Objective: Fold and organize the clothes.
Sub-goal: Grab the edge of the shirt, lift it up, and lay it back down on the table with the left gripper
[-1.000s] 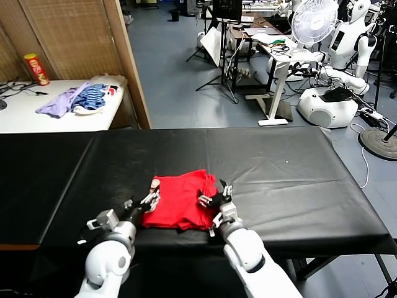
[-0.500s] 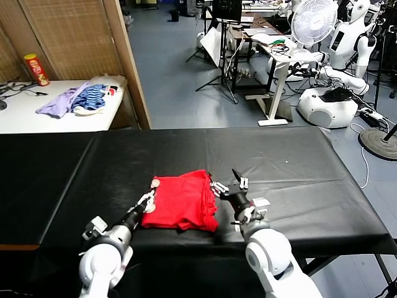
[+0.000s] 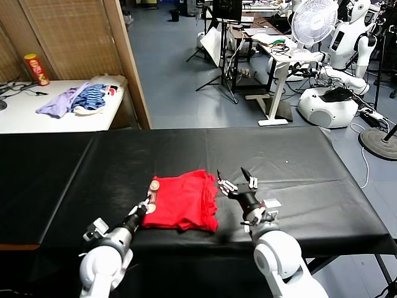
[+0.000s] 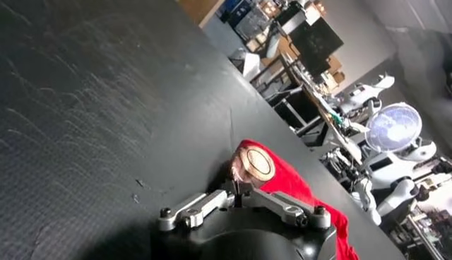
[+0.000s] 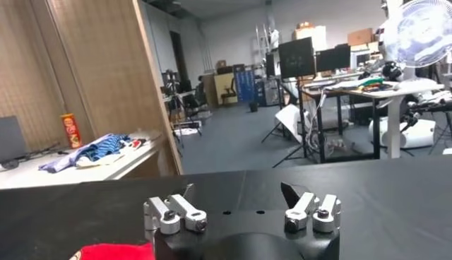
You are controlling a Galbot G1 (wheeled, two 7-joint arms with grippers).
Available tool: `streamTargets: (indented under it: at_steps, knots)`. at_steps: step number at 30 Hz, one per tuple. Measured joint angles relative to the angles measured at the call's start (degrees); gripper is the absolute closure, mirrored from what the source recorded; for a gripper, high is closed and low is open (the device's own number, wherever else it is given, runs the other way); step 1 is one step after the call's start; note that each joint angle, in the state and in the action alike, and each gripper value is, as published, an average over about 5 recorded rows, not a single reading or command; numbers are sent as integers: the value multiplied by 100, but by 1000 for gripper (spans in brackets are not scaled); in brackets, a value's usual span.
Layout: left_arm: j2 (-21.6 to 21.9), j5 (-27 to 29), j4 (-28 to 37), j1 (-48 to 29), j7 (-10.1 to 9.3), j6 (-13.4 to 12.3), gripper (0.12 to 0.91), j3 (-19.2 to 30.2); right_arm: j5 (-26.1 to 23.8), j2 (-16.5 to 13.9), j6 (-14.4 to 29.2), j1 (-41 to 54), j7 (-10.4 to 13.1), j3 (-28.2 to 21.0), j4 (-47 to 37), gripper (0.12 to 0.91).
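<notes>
A bright red T-shirt (image 3: 183, 208) lies folded on the black table (image 3: 298, 167), a round brown-and-white print (image 4: 256, 162) showing at its far-left corner. My left gripper (image 3: 147, 205) sits low at the shirt's left edge, shut, its tips pinching the cloth just below the print (image 4: 236, 192). My right gripper (image 3: 234, 181) hovers a short way right of the shirt, apart from it, fingers spread open and holding nothing (image 5: 236, 191). Only a red corner of the shirt (image 5: 113, 251) shows in the right wrist view.
A white side table (image 3: 37, 118) at the back left holds a heap of lilac and blue-striped garments (image 3: 74, 99) and a red can (image 3: 36, 68). A wooden partition (image 3: 127, 62) stands behind. A fan (image 3: 313, 22) and other robots stand beyond the table's far right.
My left gripper has closed at the shirt's left edge. My right gripper has drawn off the shirt's right edge to the right and stays open.
</notes>
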Motion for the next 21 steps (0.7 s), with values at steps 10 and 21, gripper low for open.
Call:
streamTargets:
  at_steps: [10,21]
  knots:
    - [384,2650,-277,108,36,-220,902,42,-241,30,-263,-188,253,215,64,227]
    - [1736,4577,-625,266,57,-230,902,-386,-246,49,-297,-242,280,324,63,227]
